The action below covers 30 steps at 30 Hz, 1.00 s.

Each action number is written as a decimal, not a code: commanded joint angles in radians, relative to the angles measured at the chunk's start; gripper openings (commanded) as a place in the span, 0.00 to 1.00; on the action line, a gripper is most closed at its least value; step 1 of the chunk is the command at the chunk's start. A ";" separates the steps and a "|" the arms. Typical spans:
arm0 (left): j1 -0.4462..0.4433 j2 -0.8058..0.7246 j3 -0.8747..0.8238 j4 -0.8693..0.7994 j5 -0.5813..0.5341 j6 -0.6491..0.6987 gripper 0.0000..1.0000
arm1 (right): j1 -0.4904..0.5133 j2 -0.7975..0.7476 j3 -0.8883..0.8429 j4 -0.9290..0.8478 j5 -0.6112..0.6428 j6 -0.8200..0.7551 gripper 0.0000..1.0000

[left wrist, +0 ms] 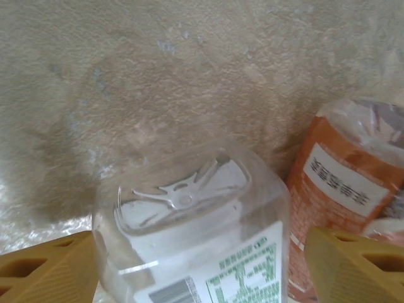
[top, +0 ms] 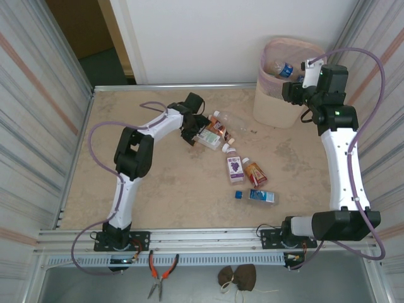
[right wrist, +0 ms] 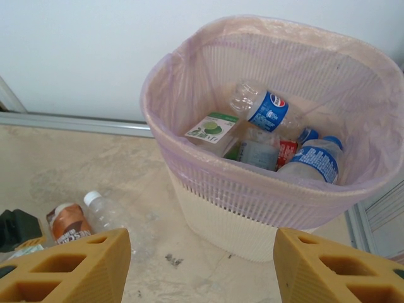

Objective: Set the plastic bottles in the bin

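Left wrist: left gripper [left wrist: 201,265] straddles clear bottle [left wrist: 189,208]; right gripper [right wrist: 201,265] faces bin [right wrist: 240,221]

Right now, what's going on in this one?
The left gripper is down over a clear bottle with a white-green label mid-table, jaws open on either side of it. The right gripper hangs open and empty by the bin, which holds several bottles, a blue-label one among them. A purple-label bottle and others lie on the table.
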 commanded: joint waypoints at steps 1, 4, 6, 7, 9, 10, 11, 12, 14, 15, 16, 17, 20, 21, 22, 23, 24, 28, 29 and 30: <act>-0.003 0.035 0.048 -0.066 -0.011 -0.009 0.83 | 0.003 -0.033 -0.011 -0.005 -0.008 0.008 0.60; -0.005 0.040 0.053 -0.092 -0.016 -0.005 0.82 | 0.002 -0.038 -0.017 -0.006 -0.005 0.009 0.60; -0.005 0.035 0.049 -0.106 -0.022 0.001 0.82 | 0.002 -0.043 -0.022 -0.007 -0.005 0.009 0.60; -0.004 0.031 0.047 -0.113 -0.026 0.006 0.81 | 0.001 -0.045 -0.024 -0.006 -0.006 0.008 0.60; -0.003 0.021 0.033 -0.119 -0.035 0.014 0.80 | 0.004 -0.050 -0.029 -0.006 -0.005 0.010 0.60; -0.002 0.011 0.022 -0.120 -0.041 0.016 0.78 | 0.005 -0.052 -0.030 -0.007 -0.006 0.011 0.60; -0.002 0.000 0.009 -0.119 -0.044 0.018 0.77 | 0.003 -0.053 -0.031 -0.007 -0.005 0.011 0.60; 0.000 -0.011 -0.005 -0.119 -0.053 0.020 0.75 | 0.003 -0.056 -0.033 -0.007 -0.008 0.012 0.60; 0.004 -0.034 -0.030 -0.112 -0.065 0.024 0.71 | 0.005 -0.059 -0.037 -0.005 -0.005 0.013 0.60; 0.006 -0.044 -0.042 -0.107 -0.068 0.026 0.70 | 0.007 -0.059 -0.037 -0.007 -0.005 0.014 0.60; 0.009 -0.056 -0.054 -0.103 -0.073 0.027 0.69 | 0.009 -0.060 -0.037 -0.007 -0.007 0.014 0.59; 0.011 -0.066 -0.063 -0.099 -0.076 0.029 0.68 | 0.011 -0.062 -0.038 -0.007 -0.007 0.014 0.59; 0.015 -0.094 -0.081 -0.092 -0.087 0.053 0.66 | 0.017 -0.064 -0.040 -0.008 -0.002 0.017 0.59; 0.015 -0.104 -0.083 -0.094 -0.091 0.065 0.66 | 0.019 -0.066 -0.041 -0.008 -0.003 0.019 0.59; 0.017 -0.110 -0.083 -0.092 -0.092 0.081 0.66 | 0.021 -0.066 -0.042 -0.008 -0.004 0.020 0.59; 0.017 -0.117 -0.082 -0.098 -0.098 0.099 0.66 | 0.022 -0.068 -0.044 -0.010 -0.004 0.020 0.59; 0.017 -0.123 -0.081 -0.110 -0.100 0.112 0.67 | 0.028 -0.070 -0.044 -0.011 -0.004 0.021 0.59; 0.019 -0.143 -0.084 -0.159 -0.093 0.194 0.69 | 0.041 -0.074 -0.056 -0.021 0.002 0.020 0.59; 0.022 -0.147 -0.091 -0.166 -0.083 0.225 0.69 | 0.044 -0.078 -0.062 -0.021 0.004 0.020 0.59; 0.024 -0.151 -0.101 -0.169 -0.069 0.262 0.68 | 0.046 -0.080 -0.065 -0.023 0.005 0.021 0.59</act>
